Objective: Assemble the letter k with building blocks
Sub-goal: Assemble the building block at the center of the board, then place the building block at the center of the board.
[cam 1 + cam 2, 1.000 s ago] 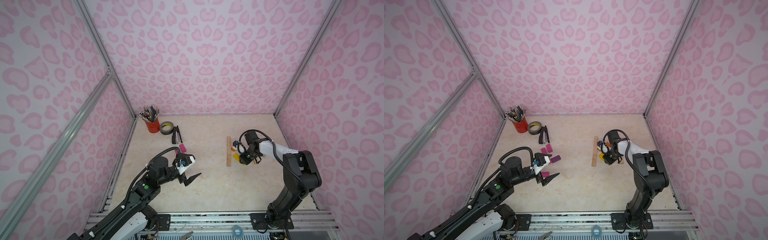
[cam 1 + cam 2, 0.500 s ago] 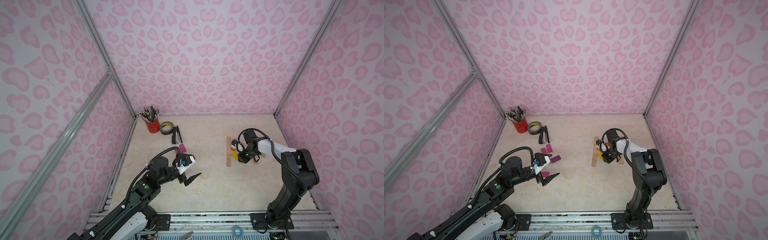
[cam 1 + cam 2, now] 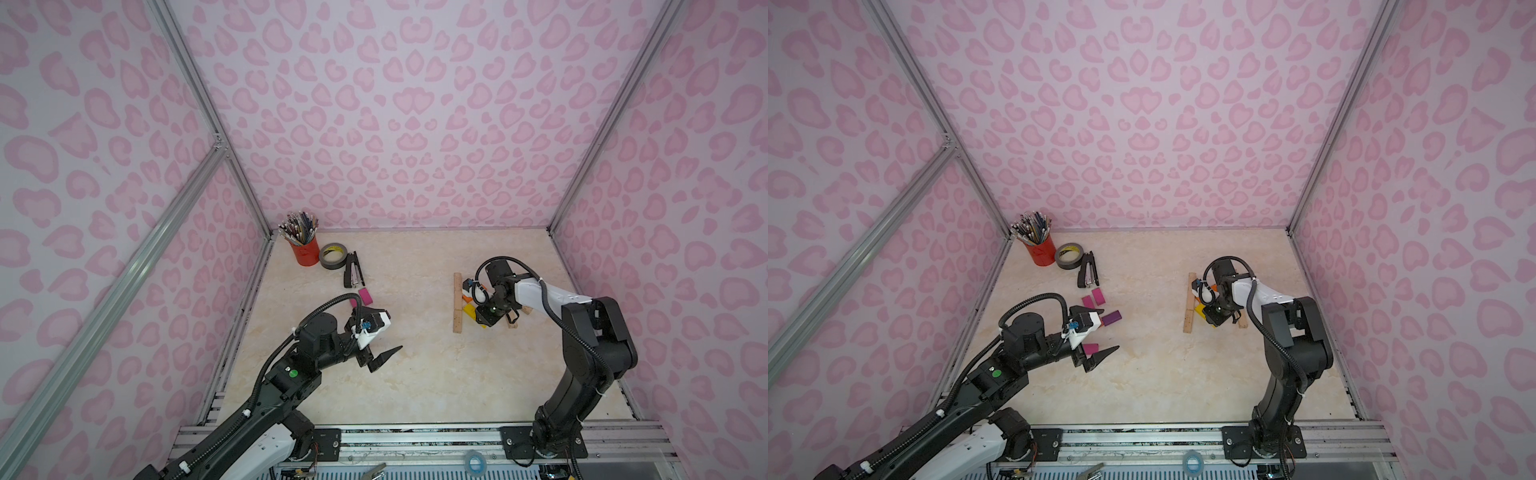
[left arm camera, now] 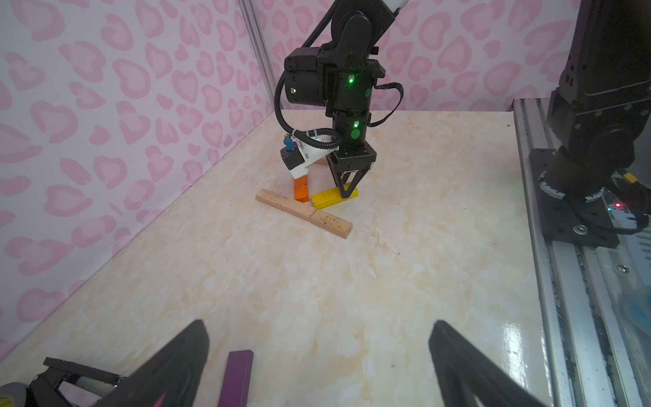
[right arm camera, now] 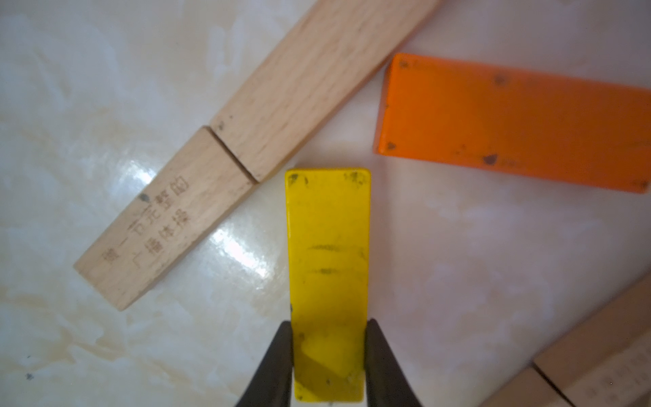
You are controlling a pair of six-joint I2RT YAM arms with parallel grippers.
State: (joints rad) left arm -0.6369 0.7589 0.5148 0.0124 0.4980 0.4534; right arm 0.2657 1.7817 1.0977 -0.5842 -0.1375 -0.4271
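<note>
A straight line of plain wooden building blocks [image 3: 457, 302] [image 5: 246, 151] lies on the table. My right gripper [image 5: 328, 352] [image 4: 344, 193] points down, shut on one end of a yellow block [image 5: 328, 246] [image 4: 329, 198]. The yellow block lies flat, its far end close beside the wooden line. An orange block [image 5: 510, 119] [image 4: 301, 188] lies slanted by the same line. My left gripper [image 4: 318, 324] [image 3: 1105, 331] hovers open and empty at the table's left, over a purple block [image 4: 236, 378] [image 3: 1111, 318]. Pink and magenta blocks [image 3: 1099, 296] lie near it.
A red pencil cup [image 3: 305, 251], a tape roll [image 3: 333, 255] and a black stapler [image 3: 353, 270] stand at the back left. More wooden blocks [image 5: 581, 359] [image 3: 525, 309] lie just right of my right gripper. A metal rail [image 3: 415, 434] runs along the front edge.
The right wrist has shifted slightly beside the wooden line, still holding the yellow block. The left arm has not moved.
</note>
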